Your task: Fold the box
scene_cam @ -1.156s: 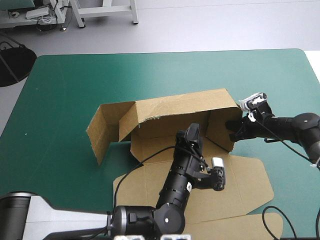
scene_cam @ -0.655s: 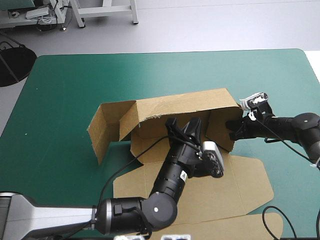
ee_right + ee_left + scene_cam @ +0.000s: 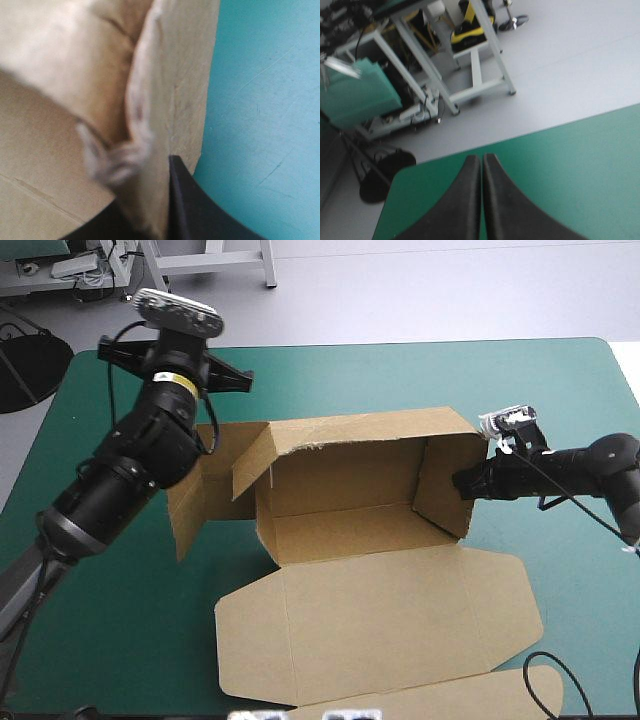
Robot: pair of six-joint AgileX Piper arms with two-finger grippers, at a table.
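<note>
High view: brown box (image 3: pixel 380 610) stands at the middle of the table (image 3: pixel 480 380), walls up, lid flat toward the near edge. Right fingers (image 3: pixel 192 210) pinch its right end wall; left fingers (image 3: pixel 465 200), pressed together, hang above the table's left side.

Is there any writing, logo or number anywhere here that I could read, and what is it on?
No text here can be read.
Yellow sticker on the left arm: dark marks, too small to read.
Box: plain brown board, no print visible in any view.
Teal-green cover: no words or signs visible.
</note>
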